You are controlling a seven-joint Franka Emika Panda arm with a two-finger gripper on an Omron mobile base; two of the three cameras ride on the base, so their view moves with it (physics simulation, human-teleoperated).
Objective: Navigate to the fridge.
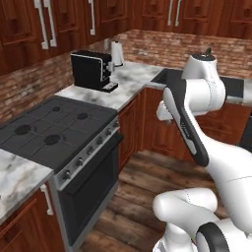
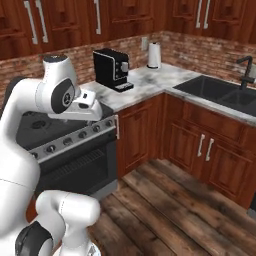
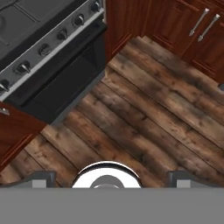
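- Pincer [image 3: 107, 176] fingers spread wide, released, grasping nothing, pointing down at the plank floor [image 3: 144, 122].
- Stove [image 1: 54, 133] with knobs sits left of the arm.
- Coffee machine [image 2: 112, 69] and paper towel roll [image 2: 154, 55] stand on the marble worktop [image 2: 150, 82]; sink [image 2: 215, 90] to the right.

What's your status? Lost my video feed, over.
Gripper open, holding nothing, aimed at wood floor. Stove left, sink right.

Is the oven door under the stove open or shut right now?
Shut. The oven door sits flat against the front of the stove, flush below the knobs, with no gap showing in either base view or the hand view.
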